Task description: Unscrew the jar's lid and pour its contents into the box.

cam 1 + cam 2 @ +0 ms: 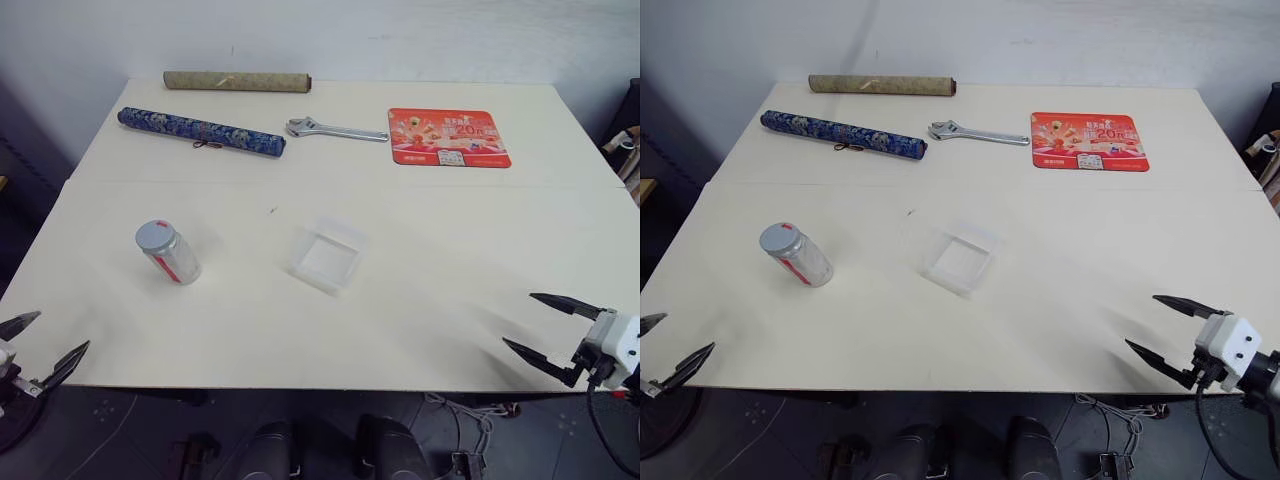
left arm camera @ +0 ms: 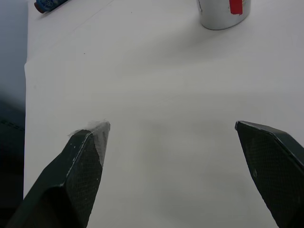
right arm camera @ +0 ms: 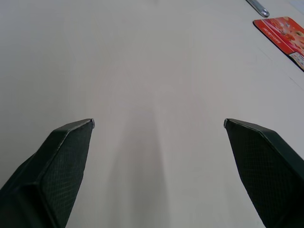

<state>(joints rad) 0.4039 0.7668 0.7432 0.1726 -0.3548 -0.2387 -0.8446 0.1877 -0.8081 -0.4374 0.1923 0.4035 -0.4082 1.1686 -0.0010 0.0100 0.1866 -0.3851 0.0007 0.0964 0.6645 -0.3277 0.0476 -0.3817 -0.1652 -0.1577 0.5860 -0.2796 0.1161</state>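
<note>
Jar (image 1: 169, 253) with grey lid (image 1: 155, 235) screwed on, standing upright on the pale table (image 1: 420, 260), left of centre. Clear box (image 1: 328, 255) sits well to its right, near the table's middle. Left gripper (image 1: 30, 345) and right gripper (image 1: 540, 325) hover at the near edge, fingers spread wide, holding nothing. Far side: wrench (image 1: 335, 130), red mat (image 1: 448, 137), blue patterned roll (image 1: 200, 131), tan roll (image 1: 237, 81).

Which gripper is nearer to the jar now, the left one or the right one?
Left. The left gripper hangs open at the table's near left edge, close to the jar. The right gripper is open at the near right edge, beyond the box.
</note>
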